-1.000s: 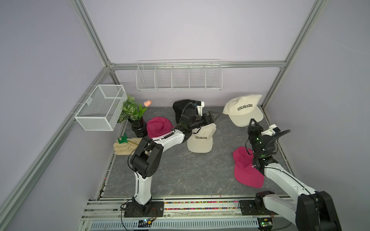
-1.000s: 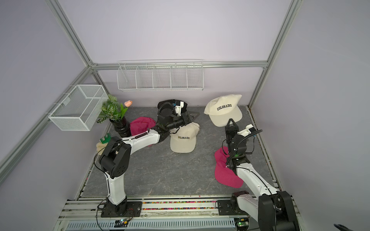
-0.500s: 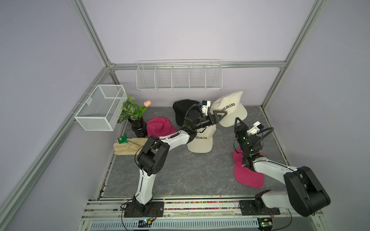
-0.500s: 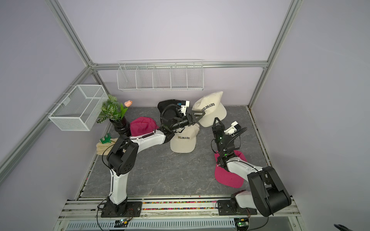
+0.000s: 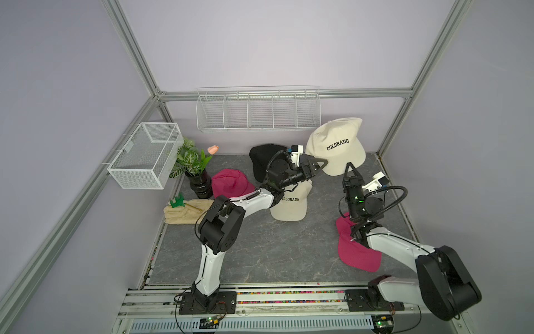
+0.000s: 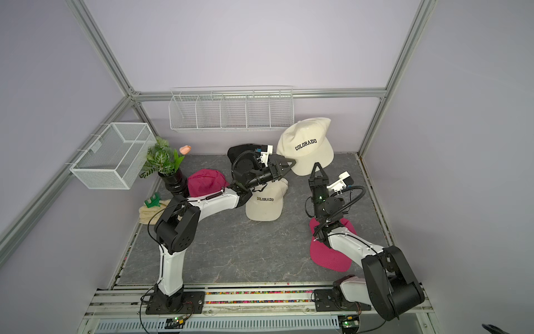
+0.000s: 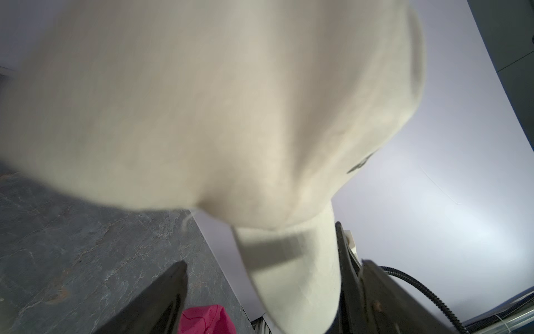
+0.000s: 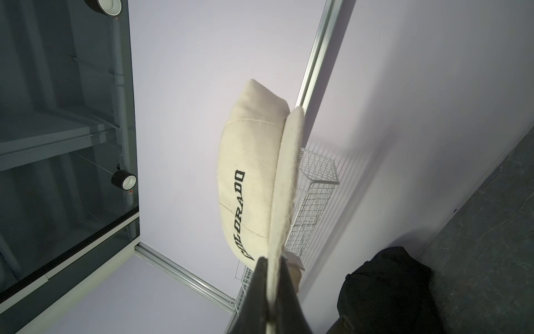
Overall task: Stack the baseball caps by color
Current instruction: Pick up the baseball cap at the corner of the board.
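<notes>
A cream COLORADO baseball cap point(image 5: 335, 147) point(image 6: 306, 147) hangs in the air at the back right. My right gripper point(image 5: 349, 167) point(image 8: 271, 261) is shut on its brim from below. My left gripper point(image 5: 318, 165) point(image 7: 271, 266) stands open at the cap's lower edge, and the brim point(image 7: 294, 274) lies between its fingers. A second cream cap point(image 5: 291, 202) lies on the table under the left arm. Black caps point(image 5: 261, 156) point(image 8: 387, 289) sit at the back. One pink cap point(image 5: 229, 183) lies at the left, another point(image 5: 357, 253) under the right arm.
A wire basket point(image 5: 144, 156) hangs on the left wall and a wire shelf point(image 5: 257, 111) on the back wall. A plant in a black vase point(image 5: 196, 173) and a folded cream towel with a green toy point(image 5: 185, 212) stand at the left.
The right gripper has carried the cream cap up and leftward. The left gripper has moved to the cap's edge.
</notes>
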